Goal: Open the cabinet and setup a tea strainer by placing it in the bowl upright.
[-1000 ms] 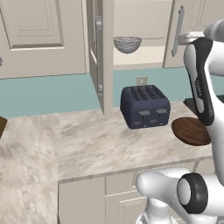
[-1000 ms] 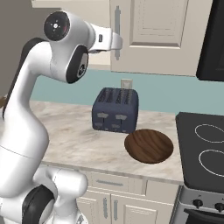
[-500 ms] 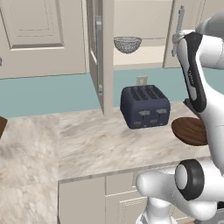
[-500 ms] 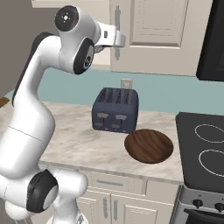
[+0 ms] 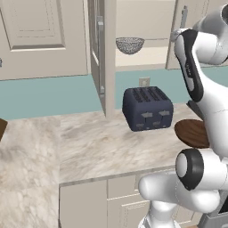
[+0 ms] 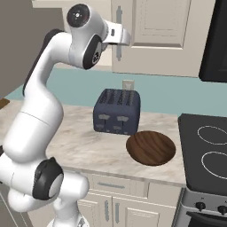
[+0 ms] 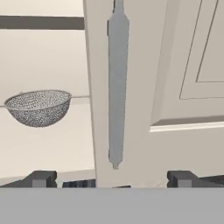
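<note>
No legible text or labels anywhere

Tea strainer point(image 7: 38, 107) — fine grey metal mesh with a thin rim. Bowl point(image 6: 150, 147): dark, grained wood, matt. Worktop point(image 5: 89, 147) — smooth veined marble look. Cabinet point(image 7: 183, 65) painted matt beige; bar handle point(image 7: 117, 83) dull grey metal.

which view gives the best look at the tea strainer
The hand view: the tea strainer sits upright on the cabinet shelf, close enough to show its mesh and rim. The left base view shows it smaller, on the shelf above the toaster. In the right base view the arm blocks that spot.
</note>
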Available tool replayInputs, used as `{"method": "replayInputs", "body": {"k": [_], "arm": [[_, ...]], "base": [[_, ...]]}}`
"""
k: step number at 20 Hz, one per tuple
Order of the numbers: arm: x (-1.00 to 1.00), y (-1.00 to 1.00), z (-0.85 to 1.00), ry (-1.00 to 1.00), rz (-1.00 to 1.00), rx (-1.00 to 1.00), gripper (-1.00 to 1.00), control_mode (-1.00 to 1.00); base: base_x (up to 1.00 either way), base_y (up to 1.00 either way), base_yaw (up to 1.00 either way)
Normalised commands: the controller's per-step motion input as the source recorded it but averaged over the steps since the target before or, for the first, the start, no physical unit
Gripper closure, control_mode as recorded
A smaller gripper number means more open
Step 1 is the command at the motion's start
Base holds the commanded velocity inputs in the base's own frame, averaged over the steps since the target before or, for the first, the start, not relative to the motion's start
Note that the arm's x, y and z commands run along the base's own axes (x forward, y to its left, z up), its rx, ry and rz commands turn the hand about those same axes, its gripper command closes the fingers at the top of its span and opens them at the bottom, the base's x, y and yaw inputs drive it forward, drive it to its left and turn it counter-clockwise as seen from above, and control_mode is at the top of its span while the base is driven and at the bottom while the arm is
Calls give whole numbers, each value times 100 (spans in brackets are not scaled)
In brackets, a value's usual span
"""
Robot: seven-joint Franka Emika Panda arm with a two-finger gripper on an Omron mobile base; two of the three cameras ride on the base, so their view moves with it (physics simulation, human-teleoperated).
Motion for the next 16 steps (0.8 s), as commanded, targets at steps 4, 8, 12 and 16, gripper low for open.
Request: {"method": "replayInputs", "body": {"k": [4,8,12,16], "arm": [[50,0,-19,0,0,0,-100,-100],[38,-3,-14,2,0,0,-100,-100],[27,-11,-2,0,0,0,-100,-100],[29,-12,0,0,0,0,-100,-100]], "base": [[0,0,0],[0,0,0],[0,0,0],[0,0,0]]}}
